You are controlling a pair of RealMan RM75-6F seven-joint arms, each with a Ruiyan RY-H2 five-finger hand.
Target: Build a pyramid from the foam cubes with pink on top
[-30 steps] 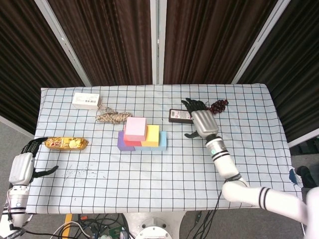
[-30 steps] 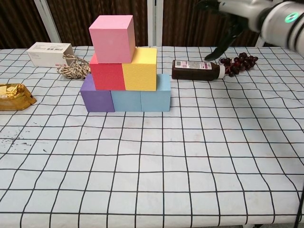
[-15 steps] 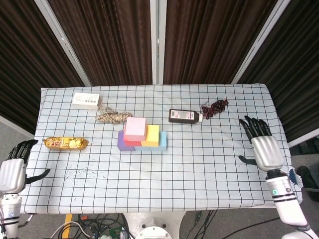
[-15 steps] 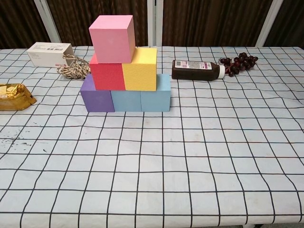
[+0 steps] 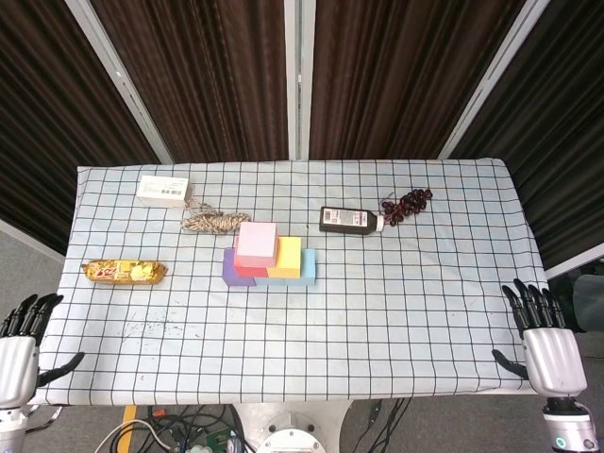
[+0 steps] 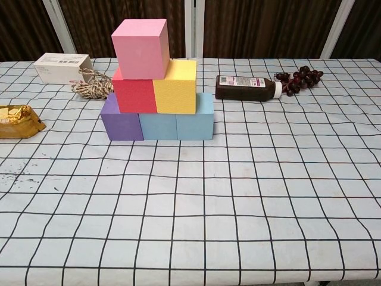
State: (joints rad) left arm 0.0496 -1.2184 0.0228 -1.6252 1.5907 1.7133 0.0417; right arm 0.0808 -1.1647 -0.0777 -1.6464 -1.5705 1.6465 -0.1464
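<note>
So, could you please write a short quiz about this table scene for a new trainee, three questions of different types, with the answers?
1. True or false: the pink cube sits centred over the red cube and the yellow cube.
2. Which object lies beside the brown bottle at its cap end? A) rope bundle B) grapes C) white box
3. Fill in: the bottom row has one purple cube and two ____ cubes.

Key:
1. False; it is shifted toward the red side.
2. B, the grapes.
3. Blue.

Both the left hand and the right hand hold nothing.
</note>
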